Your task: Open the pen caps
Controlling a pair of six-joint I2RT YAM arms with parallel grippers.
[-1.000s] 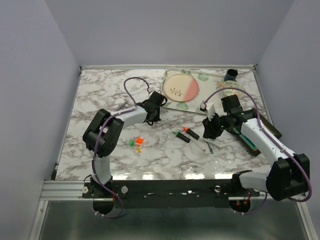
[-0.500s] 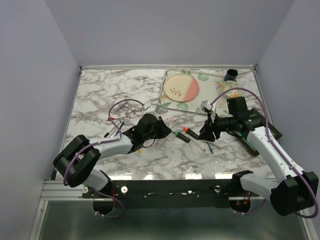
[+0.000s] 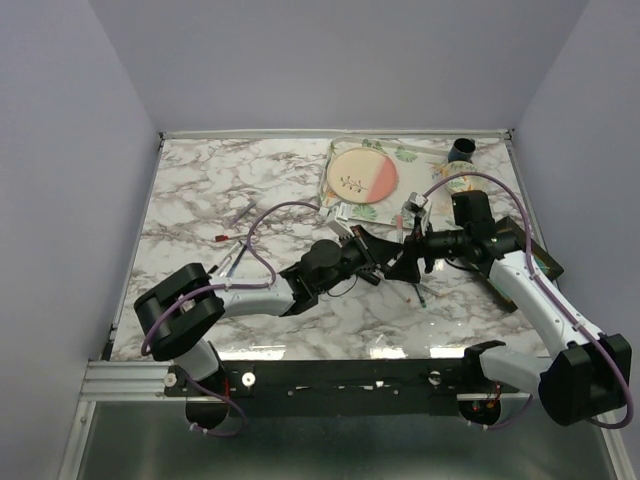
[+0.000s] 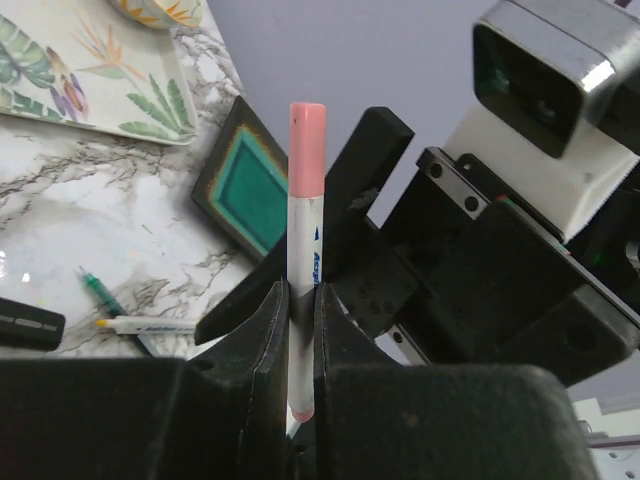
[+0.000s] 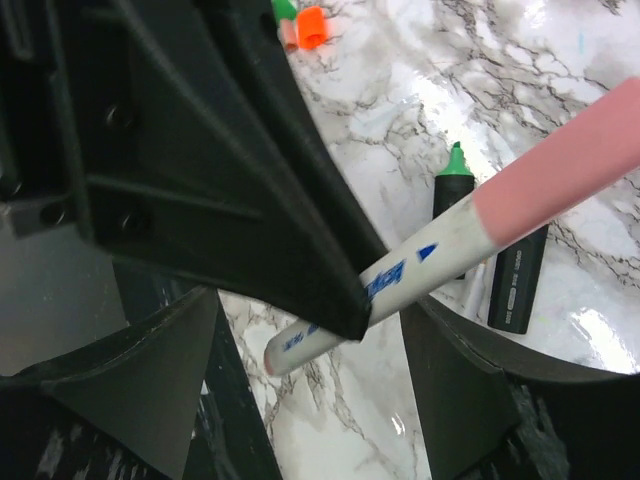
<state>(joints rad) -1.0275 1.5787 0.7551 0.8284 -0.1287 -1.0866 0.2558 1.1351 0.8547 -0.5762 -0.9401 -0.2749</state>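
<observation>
My left gripper (image 4: pixel 300 312) is shut on the white barrel of a thin pen (image 4: pixel 302 245) and holds it upright, with its pink cap (image 4: pixel 307 140) on top. In the top view it (image 3: pixel 373 247) sits mid-table, right against my right gripper (image 3: pixel 404 262). My right gripper (image 5: pixel 300 400) is open, its fingers (image 5: pixel 468 375) on either side of the pen's barrel (image 5: pixel 425 262); the pink cap (image 5: pixel 565 170) sticks out to the upper right. Loose orange (image 5: pixel 312 25) and green (image 5: pixel 284 8) caps lie on the table beyond.
Two uncapped black highlighters (image 5: pixel 520 270), one with a green tip (image 5: pixel 456 165), and thin pens (image 4: pixel 140 325) lie under the grippers. More pens lie at the left (image 3: pixel 232 248). A leaf-patterned tray (image 3: pixel 345 207) with a plate, a dark cup (image 3: pixel 462 150) and a green-and-black square box (image 4: pixel 258 182) stand at the back right.
My left arm has swung right across the table and brought the pink-capped pen up to my right gripper. The right gripper has shifted slightly left to meet it.
</observation>
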